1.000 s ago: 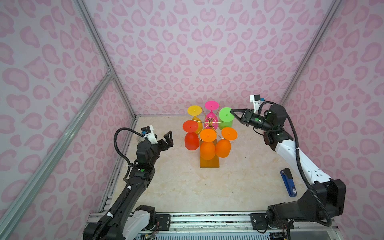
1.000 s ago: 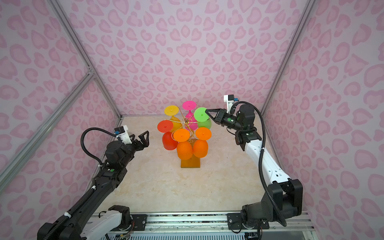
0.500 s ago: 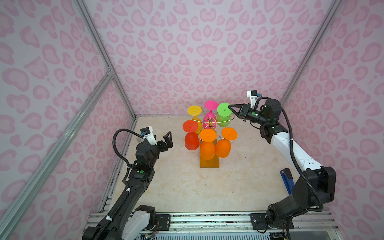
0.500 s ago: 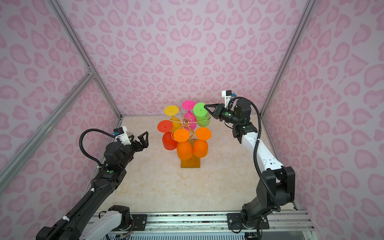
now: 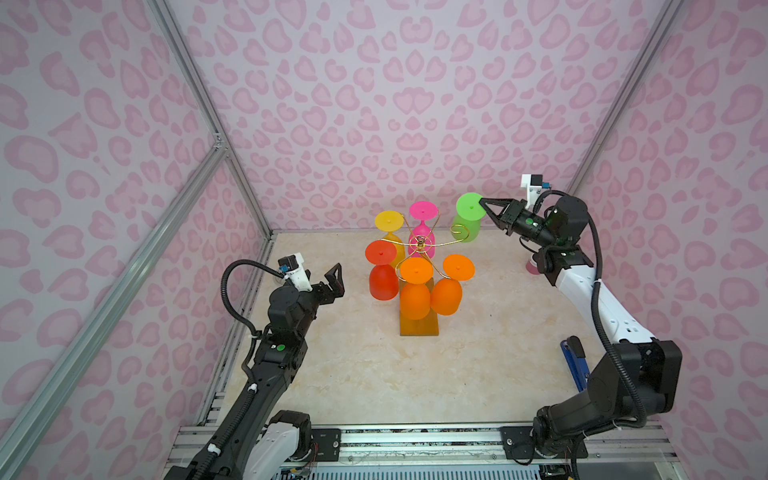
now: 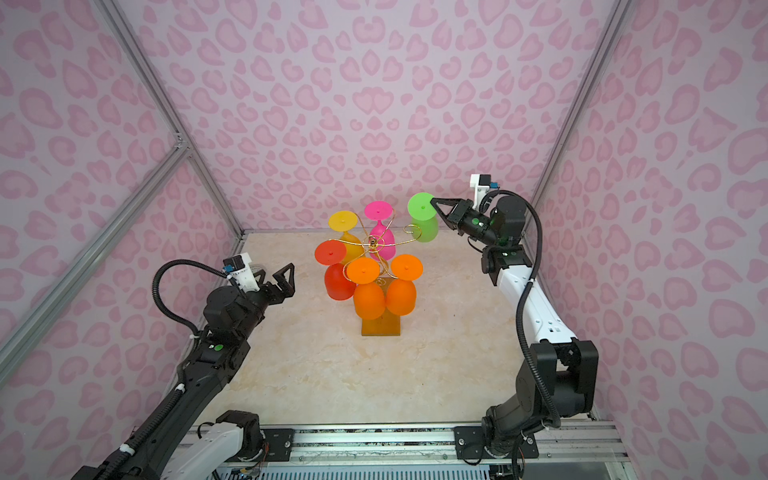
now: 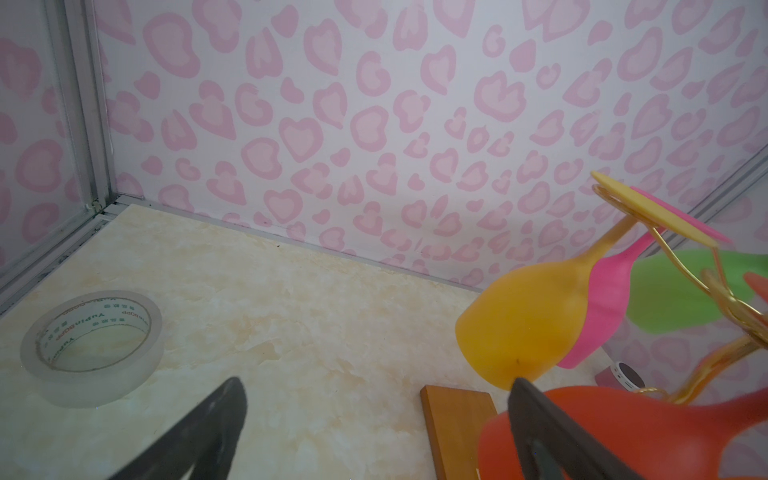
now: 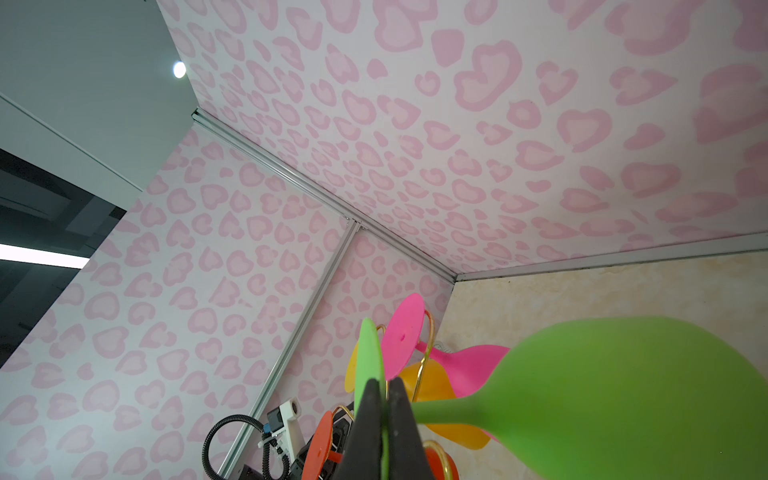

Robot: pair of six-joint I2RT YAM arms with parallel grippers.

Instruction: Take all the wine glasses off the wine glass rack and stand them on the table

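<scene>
Tape roll reads "YuPinBOPP"; right gripper pinches green wine glass by its foot, bowl down; left gripper gapes wide

green glass blurred, rack base half-hidden

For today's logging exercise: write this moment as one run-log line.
right gripper: shut on green wine glass foot | left gripper: open, empty | wine glass rack: five glasses hanging
</scene>
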